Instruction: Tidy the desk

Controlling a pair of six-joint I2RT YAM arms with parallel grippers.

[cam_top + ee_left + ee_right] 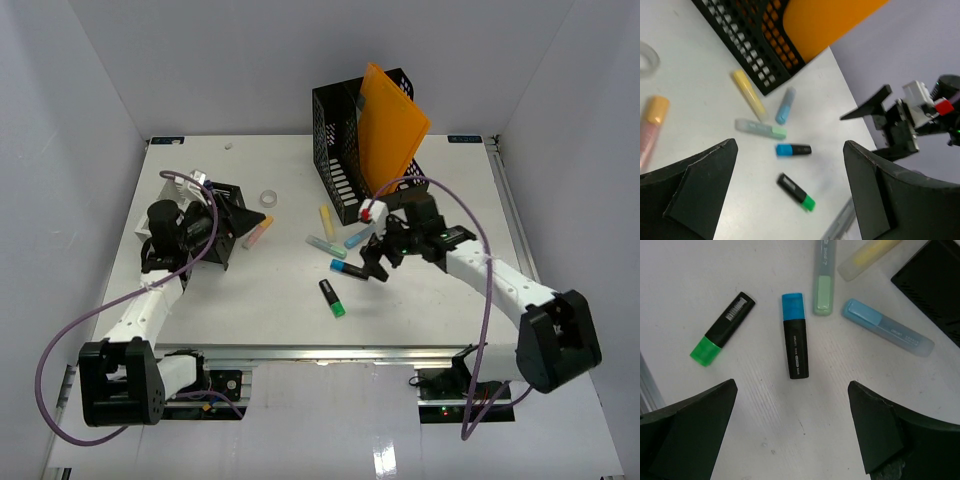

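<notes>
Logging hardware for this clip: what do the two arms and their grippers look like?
The left arm and right arm have white link shells with black joint housings. A purple cable loops from each base toward its wrist. The left gripper and right gripper carry broad black wedge-shaped fingers. A small red and white part sits on the right wrist.

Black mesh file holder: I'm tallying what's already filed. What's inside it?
An orange folder leans inside the black mesh file holder, jutting above its rim. Anything lower down is hidden by the walls.
</notes>
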